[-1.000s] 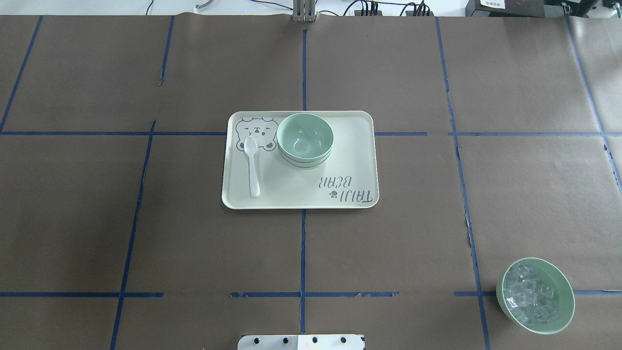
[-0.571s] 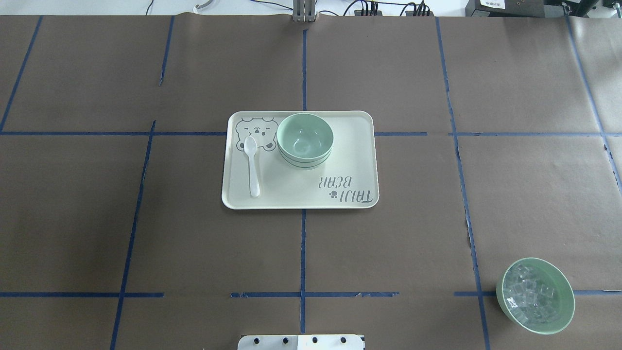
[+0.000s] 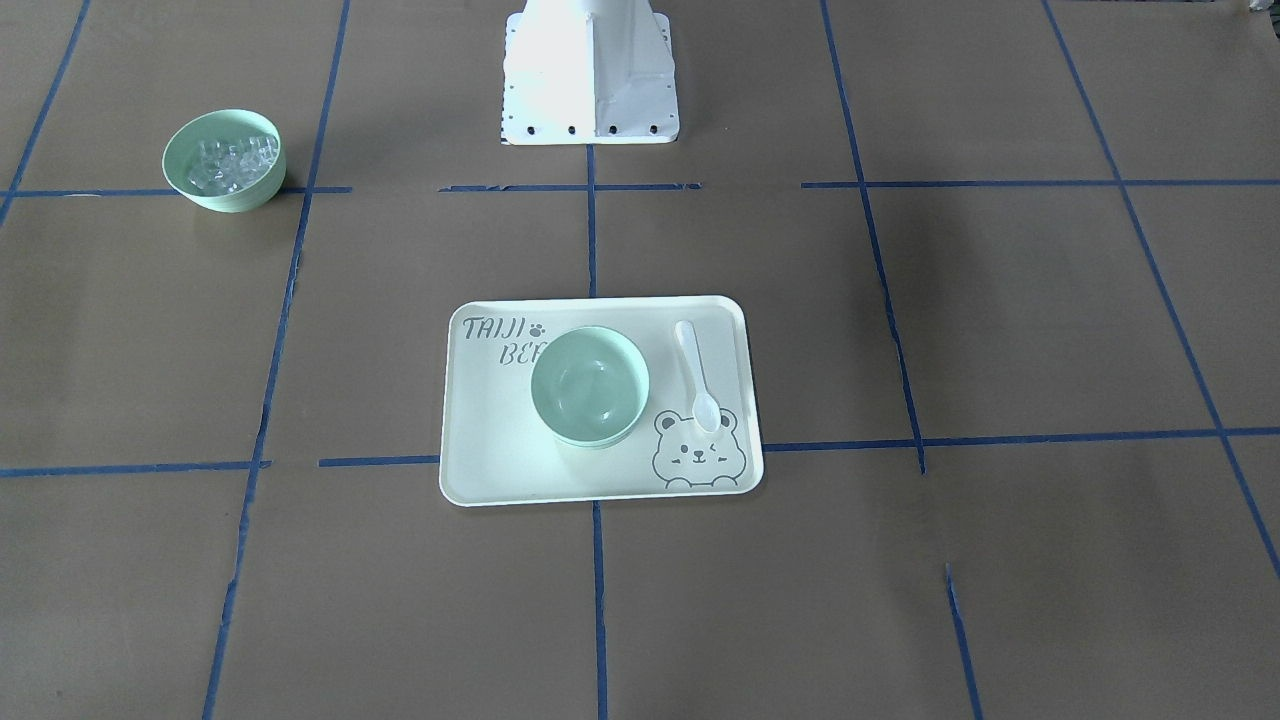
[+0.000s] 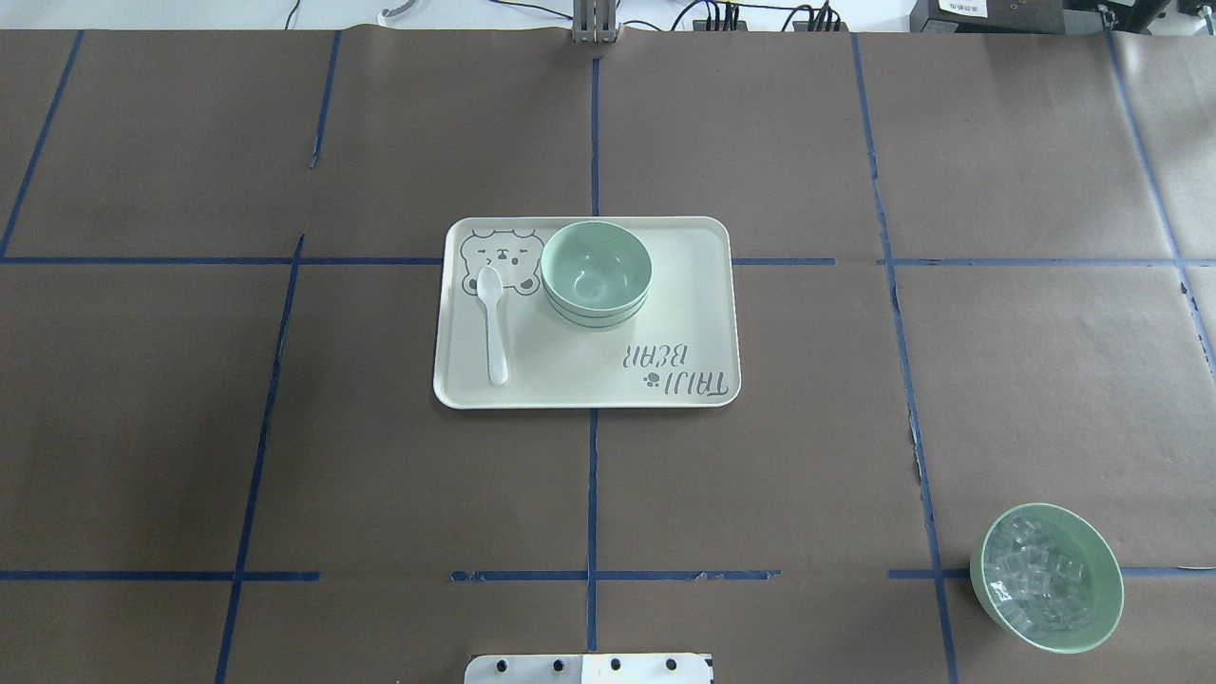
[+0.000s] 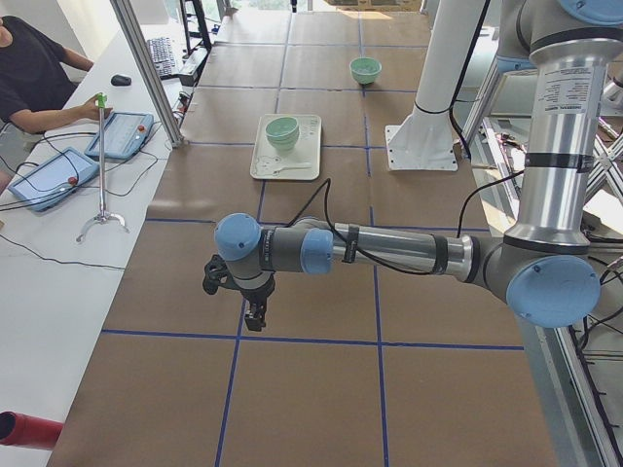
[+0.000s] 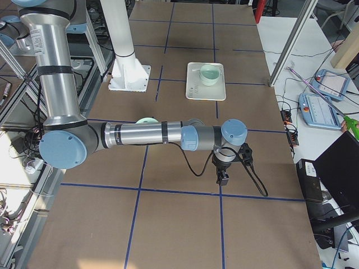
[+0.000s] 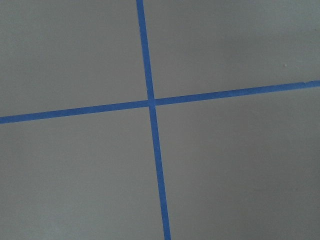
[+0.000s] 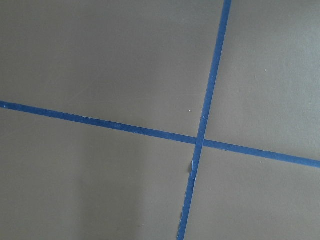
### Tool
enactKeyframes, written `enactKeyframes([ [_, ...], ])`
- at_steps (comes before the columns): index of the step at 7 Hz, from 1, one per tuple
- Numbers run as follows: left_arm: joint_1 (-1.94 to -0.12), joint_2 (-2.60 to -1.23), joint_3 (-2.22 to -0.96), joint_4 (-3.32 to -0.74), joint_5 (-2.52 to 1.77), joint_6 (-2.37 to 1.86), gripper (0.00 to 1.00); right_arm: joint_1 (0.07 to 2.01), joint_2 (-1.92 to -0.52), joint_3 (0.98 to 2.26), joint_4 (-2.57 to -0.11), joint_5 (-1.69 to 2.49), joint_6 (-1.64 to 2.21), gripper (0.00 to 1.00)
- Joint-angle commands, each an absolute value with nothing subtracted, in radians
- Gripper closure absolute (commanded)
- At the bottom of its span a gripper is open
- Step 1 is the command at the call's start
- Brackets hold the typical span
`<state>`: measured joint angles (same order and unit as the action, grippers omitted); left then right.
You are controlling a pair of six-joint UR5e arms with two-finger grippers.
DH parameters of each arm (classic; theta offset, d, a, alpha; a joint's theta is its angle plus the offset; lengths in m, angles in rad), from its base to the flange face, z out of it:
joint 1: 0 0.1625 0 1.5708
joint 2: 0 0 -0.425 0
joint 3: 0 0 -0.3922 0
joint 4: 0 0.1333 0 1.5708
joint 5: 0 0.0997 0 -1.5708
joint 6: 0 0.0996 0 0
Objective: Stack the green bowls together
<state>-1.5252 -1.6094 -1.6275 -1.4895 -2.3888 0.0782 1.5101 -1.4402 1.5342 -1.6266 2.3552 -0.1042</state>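
Observation:
The green bowls (image 4: pixel 597 275) sit nested in one stack on the back middle of the bear-printed tray (image 4: pixel 589 385); lower rims show under the top bowl. The stack also shows in the front view (image 3: pixel 590 387) and in both side views (image 5: pixel 282 131) (image 6: pixel 211 74). My left gripper (image 5: pixel 255 316) hangs over bare table far out on my left, and my right gripper (image 6: pixel 222 179) far out on my right. Both are far from the bowls and show only in the side views, and both are open. Both wrist views show only brown paper and blue tape.
A white spoon (image 4: pixel 494 328) lies on the tray's left part. A green bowl of clear cubes (image 4: pixel 1046 578) stands near the table's front right. The robot base (image 3: pixel 590 80) is at the near edge. An operator (image 5: pixel 29 68) sits at a side desk with pendants.

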Motion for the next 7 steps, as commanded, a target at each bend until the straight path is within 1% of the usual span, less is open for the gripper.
enactKeyframes([
  [1,-1.526,-1.609,-1.628,-1.491,-2.39,0.078,0.0,1.509,-1.439,1.543,-1.624,2.359,-0.104,0.0],
  [7,-1.528,-1.632,-1.625,-1.494,-2.388,0.074,0.0,1.499,-1.448,1.54,-1.58,2.358,-0.118,0.0],
])
